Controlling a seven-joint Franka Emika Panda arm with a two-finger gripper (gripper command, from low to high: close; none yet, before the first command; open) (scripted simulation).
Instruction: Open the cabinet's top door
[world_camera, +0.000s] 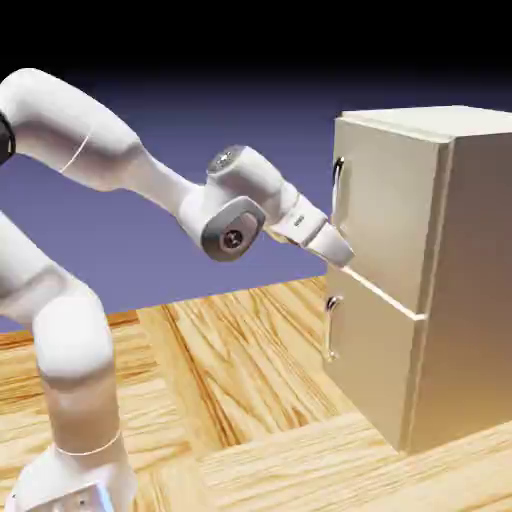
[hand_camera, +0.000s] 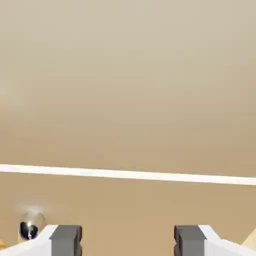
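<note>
The beige cabinet (world_camera: 470, 290) stands at the exterior view's right. Its top door (world_camera: 385, 215), the taller upper panel, lies flush and closed. The door's curved silver handle (world_camera: 338, 185) runs along its left edge. My gripper (world_camera: 345, 254) is close in front of the door's lower left corner, below that handle and just above the seam to the lower panel. In the hand view the gripper (hand_camera: 127, 242) is open, with nothing between its grey fingertips (hand_camera: 66, 240). Beige panel fills that view, crossed by a pale seam (hand_camera: 130, 174).
The shorter lower door (world_camera: 370, 360) has its own silver handle (world_camera: 330, 328). The rounded end of a silver handle (hand_camera: 29, 229) shows at the hand view's lower left. The cabinet rests on a wooden table (world_camera: 250, 400).
</note>
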